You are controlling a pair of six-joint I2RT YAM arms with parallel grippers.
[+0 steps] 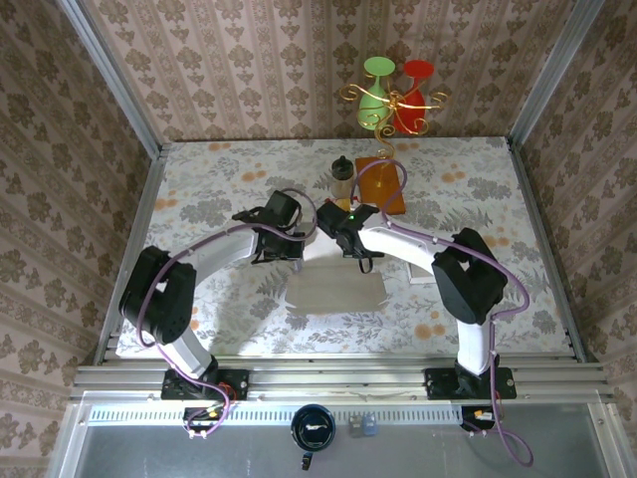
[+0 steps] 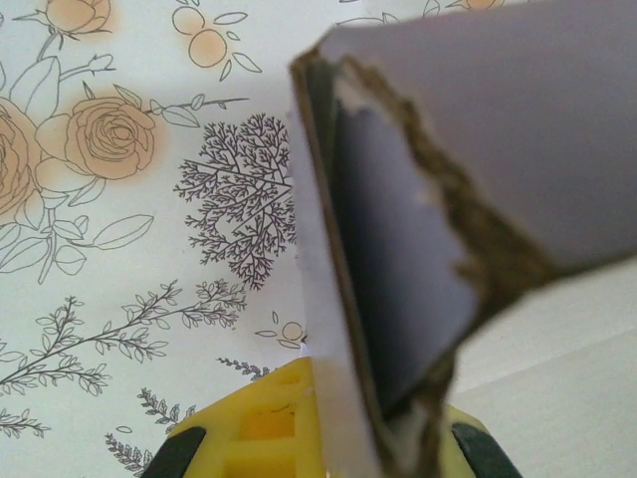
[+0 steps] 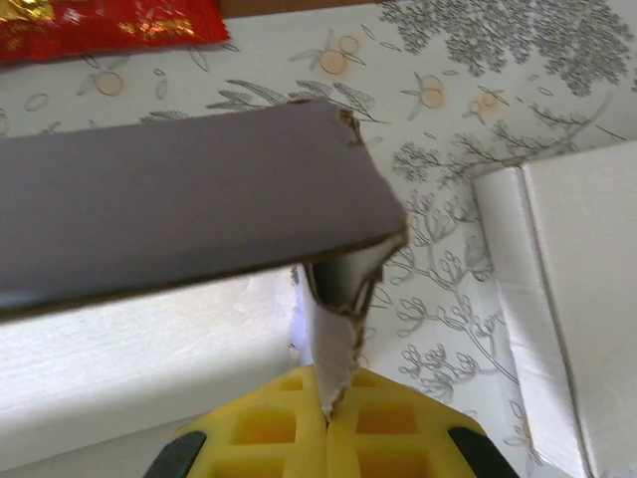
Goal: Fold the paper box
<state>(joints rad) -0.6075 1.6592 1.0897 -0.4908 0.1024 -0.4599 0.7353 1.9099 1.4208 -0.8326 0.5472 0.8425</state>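
Note:
The white paper box (image 1: pixel 333 291) lies partly flat on the flowered tablecloth in the middle of the table, with its far side raised. My left gripper (image 1: pixel 296 242) is at the box's far left corner and my right gripper (image 1: pixel 345 242) at its far right corner. In the left wrist view, the left gripper (image 2: pixel 348 423) has its yellow fingers (image 2: pixel 261 430) shut on an upright flap (image 2: pixel 418 269) with a torn brown edge. Seen from the right wrist, the right gripper (image 3: pixel 326 410) pinches the ragged tip of a flap (image 3: pixel 333 344) under a folded panel (image 3: pixel 179 209).
A dark bottle (image 1: pixel 342 175) and a brown board (image 1: pixel 382 183) stand just behind the grippers. Green (image 1: pixel 374 94) and red (image 1: pixel 414 104) glasses hang on a gold stand at the back. A second white box (image 3: pixel 582 299) lies to the right, a red packet (image 3: pixel 100 22) beyond.

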